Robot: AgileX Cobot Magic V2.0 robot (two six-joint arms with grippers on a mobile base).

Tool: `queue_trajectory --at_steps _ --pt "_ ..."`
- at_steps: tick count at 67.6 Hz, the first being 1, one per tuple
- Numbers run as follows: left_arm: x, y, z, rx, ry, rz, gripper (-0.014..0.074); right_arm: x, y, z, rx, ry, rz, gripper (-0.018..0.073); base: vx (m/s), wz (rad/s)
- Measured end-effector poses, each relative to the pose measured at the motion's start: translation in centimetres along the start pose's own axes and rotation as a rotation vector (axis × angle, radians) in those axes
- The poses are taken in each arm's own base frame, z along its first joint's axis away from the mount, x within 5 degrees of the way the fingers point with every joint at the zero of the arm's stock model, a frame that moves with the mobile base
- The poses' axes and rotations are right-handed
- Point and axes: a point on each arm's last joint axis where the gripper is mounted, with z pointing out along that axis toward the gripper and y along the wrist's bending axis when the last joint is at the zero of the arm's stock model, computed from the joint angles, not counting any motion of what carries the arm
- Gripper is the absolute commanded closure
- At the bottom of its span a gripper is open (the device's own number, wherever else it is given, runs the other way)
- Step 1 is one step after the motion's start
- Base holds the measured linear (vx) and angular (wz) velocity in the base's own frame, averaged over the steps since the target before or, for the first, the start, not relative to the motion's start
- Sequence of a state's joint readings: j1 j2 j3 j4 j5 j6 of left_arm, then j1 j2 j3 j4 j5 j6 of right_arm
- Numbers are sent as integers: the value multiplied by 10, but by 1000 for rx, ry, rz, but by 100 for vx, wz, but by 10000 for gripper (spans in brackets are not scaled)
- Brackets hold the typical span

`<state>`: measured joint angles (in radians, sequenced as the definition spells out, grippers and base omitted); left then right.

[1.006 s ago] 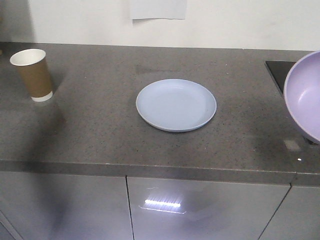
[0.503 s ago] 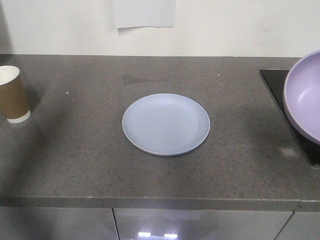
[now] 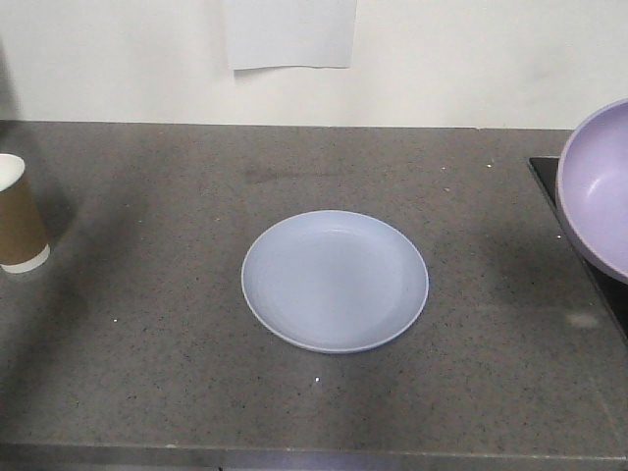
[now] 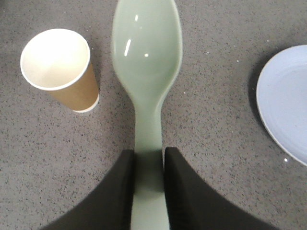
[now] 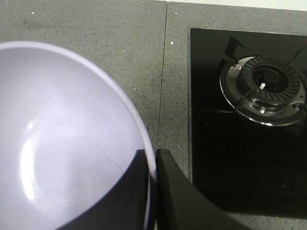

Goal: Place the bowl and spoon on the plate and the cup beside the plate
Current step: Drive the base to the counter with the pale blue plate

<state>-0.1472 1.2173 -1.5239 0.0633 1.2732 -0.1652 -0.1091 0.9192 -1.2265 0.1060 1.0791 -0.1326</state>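
The pale blue plate (image 3: 335, 280) lies flat in the middle of the grey counter, and its edge (image 4: 285, 108) shows at the right of the left wrist view. The brown paper cup (image 3: 17, 224) stands upright at the far left (image 4: 62, 69). My left gripper (image 4: 149, 165) is shut on the handle of the mint-green spoon (image 4: 147, 52), held above the counter between cup and plate. My right gripper (image 5: 152, 165) is shut on the rim of the lavender bowl (image 5: 62, 139), which hangs at the right edge of the front view (image 3: 599, 186).
A black hob (image 5: 240, 134) with a gas burner (image 5: 265, 88) sits to the right of the bowl. A sheet of paper (image 3: 289, 34) hangs on the white wall behind the counter. The counter's front edge (image 3: 314, 453) runs along the bottom.
The front view has moved forward: the plate and cup now sit lower and nearer, and the cabinet doors have dropped out of view. The bowl keeps its place at the right edge.
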Motion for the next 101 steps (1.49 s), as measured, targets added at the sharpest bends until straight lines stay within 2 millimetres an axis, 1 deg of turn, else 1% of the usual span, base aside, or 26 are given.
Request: queue_trajectory --at_steps 47,101 --pt "0 0 0 0 0 0 603 0 0 0 0 0 0 566 7 7" --pt "0 0 0 0 0 0 603 0 0 0 0 0 0 566 1 1"
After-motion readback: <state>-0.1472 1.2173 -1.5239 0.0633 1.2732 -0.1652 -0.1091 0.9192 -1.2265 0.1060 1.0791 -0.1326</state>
